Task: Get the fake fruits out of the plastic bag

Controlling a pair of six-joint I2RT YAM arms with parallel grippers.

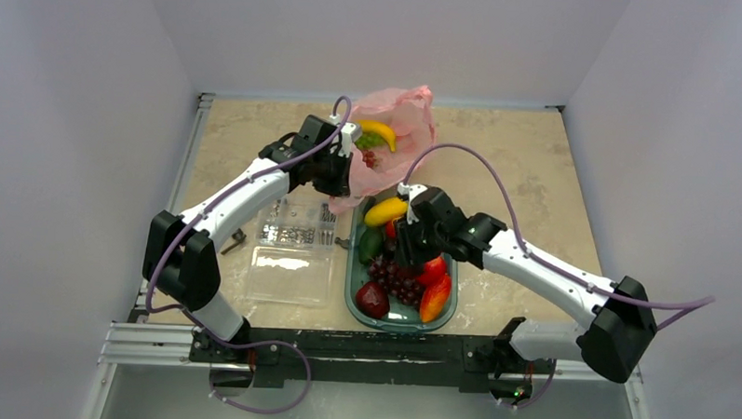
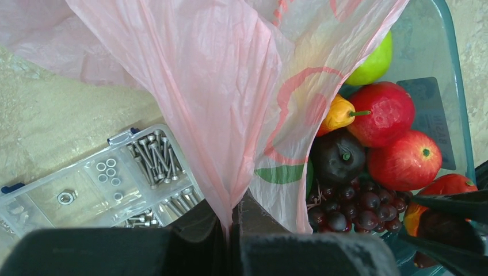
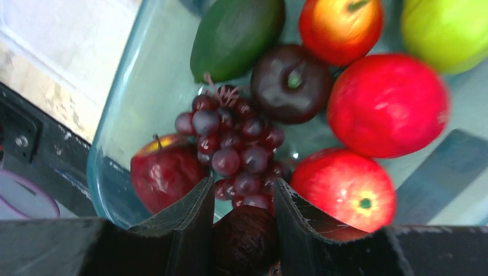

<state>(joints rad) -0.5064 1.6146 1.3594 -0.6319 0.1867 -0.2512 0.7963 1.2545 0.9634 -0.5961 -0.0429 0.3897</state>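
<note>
My left end effector [image 2: 230, 214] is clamped shut on a fold of the plastic bag [image 2: 195, 86], pinching the thin pink film and holding it up at the far side of the tabletop [image 1: 536, 178], just beyond the green tray [image 1: 353, 288]. From above I can see the banana [image 1: 379, 132] and the green grape bunch [image 1: 369, 142] inside the bag, so it isn't emptied yet.

My right end effector [image 3: 243, 187] is closed around a dark round fruit [image 3: 244, 241] and hangs low over the tray. Right below are the dark grapes [image 3: 236, 144], with a dark red apple [image 3: 164, 175] on one side and a bright red one [image 3: 345, 190] on the other. I read this as the drop-off: one fruit over the tray, ready to be let go.

Next, as I judge it, I spread the right fingers gently so the fruit settles into a gap in the pile. The pile is crowded and glossy, so a hard drop could send it rolling toward the rim. Then I lift clear and reach for the bag's mouth. The banana looks like the easiest pick. My left must hold the film taut, or the opening may sag shut over the fruit.
</note>
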